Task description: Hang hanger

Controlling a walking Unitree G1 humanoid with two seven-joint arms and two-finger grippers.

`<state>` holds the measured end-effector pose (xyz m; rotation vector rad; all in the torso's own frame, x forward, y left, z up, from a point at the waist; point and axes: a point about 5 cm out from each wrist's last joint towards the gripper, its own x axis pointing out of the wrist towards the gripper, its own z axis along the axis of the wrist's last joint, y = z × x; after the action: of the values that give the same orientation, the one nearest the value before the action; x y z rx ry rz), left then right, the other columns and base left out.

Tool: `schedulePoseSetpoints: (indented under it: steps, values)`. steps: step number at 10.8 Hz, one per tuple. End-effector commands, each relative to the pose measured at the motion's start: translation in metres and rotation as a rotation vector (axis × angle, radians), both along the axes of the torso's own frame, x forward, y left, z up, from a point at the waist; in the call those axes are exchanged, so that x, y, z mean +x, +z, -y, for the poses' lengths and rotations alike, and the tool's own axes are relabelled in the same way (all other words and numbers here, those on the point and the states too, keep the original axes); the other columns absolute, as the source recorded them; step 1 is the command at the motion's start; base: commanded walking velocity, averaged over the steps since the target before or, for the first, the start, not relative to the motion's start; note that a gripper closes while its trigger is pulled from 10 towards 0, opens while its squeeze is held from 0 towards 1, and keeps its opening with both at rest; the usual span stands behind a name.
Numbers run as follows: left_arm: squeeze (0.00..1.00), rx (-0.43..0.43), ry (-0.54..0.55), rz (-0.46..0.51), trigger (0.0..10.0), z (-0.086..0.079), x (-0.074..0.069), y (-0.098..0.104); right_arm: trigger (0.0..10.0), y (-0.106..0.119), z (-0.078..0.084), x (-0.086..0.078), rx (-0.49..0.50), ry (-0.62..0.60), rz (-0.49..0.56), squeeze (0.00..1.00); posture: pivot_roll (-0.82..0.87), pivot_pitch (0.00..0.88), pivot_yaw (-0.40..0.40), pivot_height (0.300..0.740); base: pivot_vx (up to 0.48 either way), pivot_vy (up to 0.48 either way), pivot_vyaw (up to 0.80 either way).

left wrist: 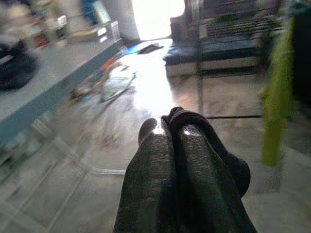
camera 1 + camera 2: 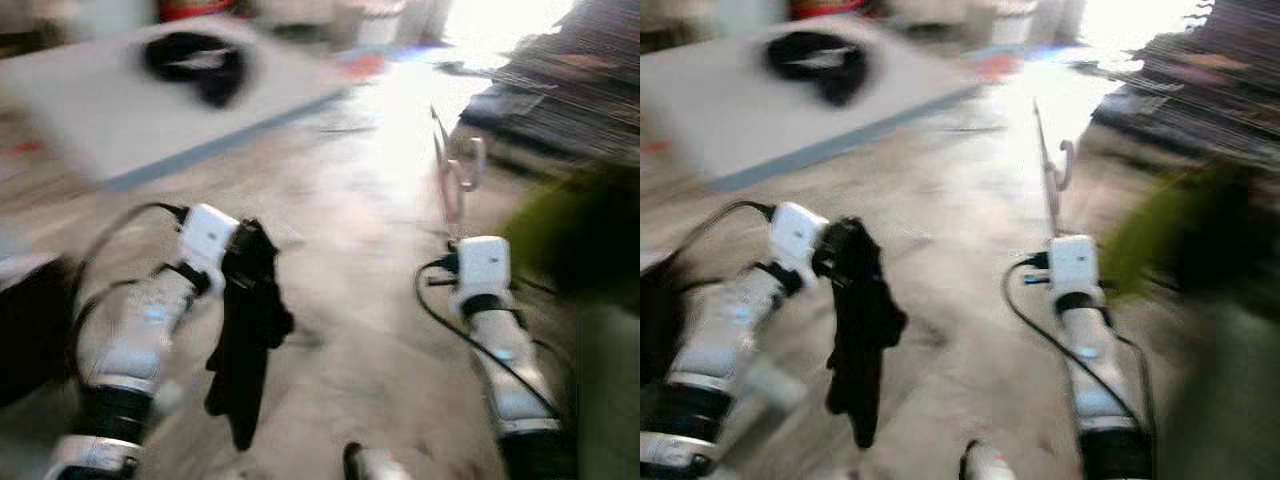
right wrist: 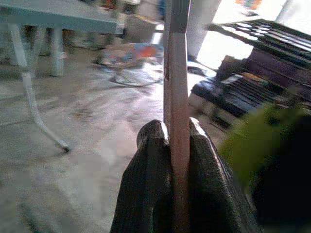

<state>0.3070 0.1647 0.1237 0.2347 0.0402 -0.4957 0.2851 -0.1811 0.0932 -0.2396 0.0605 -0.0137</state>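
The head views are blurred by motion. My right gripper (image 3: 179, 141) is shut on a pale pink hanger (image 3: 178, 92), which stands upright above my right wrist (image 2: 483, 262) with its hook (image 2: 470, 160) sticking out to the right. My left gripper (image 1: 170, 133) is shut on a black garment (image 2: 245, 330) that hangs limp below the fingers at the lower left. A yellow-green garment (image 1: 274, 97) hangs at the right, close beside my right arm.
A grey table (image 2: 120, 110) at the back left carries a dark bundle of clothing (image 2: 195, 65). Dark stacked furniture (image 2: 560, 90) stands at the back right. Bare floor (image 2: 350, 260) lies ahead, with bright light from a doorway (image 1: 155, 17) behind.
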Motion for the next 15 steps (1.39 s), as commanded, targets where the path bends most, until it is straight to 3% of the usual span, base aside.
schedulePoseSetpoints:
  steps: [1, 6, 15]
  values:
    - [0.00, -0.026, -0.034, 0.047, 10.0, 0.0089, 0.0032, 0.0118, 10.0, 0.0045, 0.0053, 0.0019, -0.006, -0.018, 0.018, 0.00, -0.07, 0.000, -0.040, 0.740, 0.292, 0.382, -0.80]
    - [0.00, -0.050, -0.016, 0.021, 10.0, 0.0106, 0.0055, 0.0092, 10.0, 0.0033, 0.0061, 0.0002, -0.006, -0.026, 0.017, 0.00, -0.07, 0.000, -0.037, 0.740, 0.277, 0.391, -0.51]
    - [0.00, -0.017, -0.043, 0.013, 10.0, 0.0170, 0.0060, 0.0080, 10.0, 0.0016, 0.0026, 0.0006, -0.004, -0.020, 0.012, 0.00, -0.07, 0.000, -0.038, 0.740, 0.000, 0.453, -0.77]
